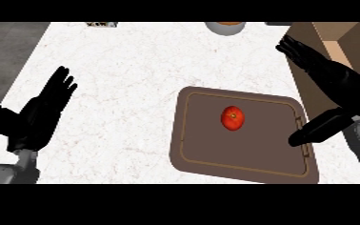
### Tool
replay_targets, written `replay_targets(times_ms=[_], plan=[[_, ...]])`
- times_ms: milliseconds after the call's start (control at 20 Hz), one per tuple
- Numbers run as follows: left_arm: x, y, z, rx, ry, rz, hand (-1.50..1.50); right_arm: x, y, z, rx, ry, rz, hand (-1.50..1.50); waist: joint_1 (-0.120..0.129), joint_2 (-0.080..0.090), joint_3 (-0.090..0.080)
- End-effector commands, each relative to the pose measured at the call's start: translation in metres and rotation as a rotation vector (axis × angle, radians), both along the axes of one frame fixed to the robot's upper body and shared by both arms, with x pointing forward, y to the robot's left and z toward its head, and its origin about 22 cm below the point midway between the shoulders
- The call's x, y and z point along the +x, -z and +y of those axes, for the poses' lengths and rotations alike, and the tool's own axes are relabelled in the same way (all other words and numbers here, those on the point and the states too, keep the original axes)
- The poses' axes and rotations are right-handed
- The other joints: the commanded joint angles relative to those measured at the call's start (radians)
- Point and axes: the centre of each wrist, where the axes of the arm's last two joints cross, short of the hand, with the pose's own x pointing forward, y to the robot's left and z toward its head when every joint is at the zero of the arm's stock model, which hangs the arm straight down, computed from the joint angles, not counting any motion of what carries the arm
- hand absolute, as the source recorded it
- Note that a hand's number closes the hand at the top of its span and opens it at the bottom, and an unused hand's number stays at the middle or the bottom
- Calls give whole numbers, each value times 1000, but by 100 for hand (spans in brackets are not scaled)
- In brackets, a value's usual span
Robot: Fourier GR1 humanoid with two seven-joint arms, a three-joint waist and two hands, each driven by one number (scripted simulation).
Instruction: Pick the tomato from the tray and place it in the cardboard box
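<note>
A red tomato (pixel 233 118) lies near the middle of a brown tray (pixel 204 148) on the white counter. The cardboard box (pixel 330 43) stands at the right edge, only partly in view. My right hand (pixel 330 76) hovers open over the tray's right side, fingers spread toward the box and thumb (pixel 316 129) over the tray's right rim. It is to the right of the tomato and not touching it. My left hand (pixel 42 109) rests open at the left, fingers up, away from the tray.
A grey bowl with something orange inside (pixel 225 26) sits at the counter's far edge. A small dark object (pixel 100 24) lies at the far left. The counter's left edge borders a dark floor.
</note>
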Motion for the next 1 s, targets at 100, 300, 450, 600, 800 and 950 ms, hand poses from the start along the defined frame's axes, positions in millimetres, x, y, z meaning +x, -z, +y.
replay_targets(times_ms=[100,300,450,600,800,950], plan=[[-6,-5,25,1,-25,10,0,-4,-45,-12,-545,8,-114,-150,-14,-8,-3],[-6,-3,11,-6,-12,6,0,5,-63,24,-762,25,-175,-150,-8,-5,-2],[-10,-16,23,1,-9,13,0,-4,-51,53,-889,-2,-144,-150,-18,-9,-2],[-6,6,5,-21,-24,10,0,-3,-56,80,-968,-29,-107,-150,-30,-5,-2],[-4,-1,14,-8,-32,9,0,3,-17,105,-1050,-51,-17,-150,-25,-3,-1],[-19,11,17,-21,-17,4,0,-5,-23,113,-1067,-40,28,-150,-30,-6,-1]])
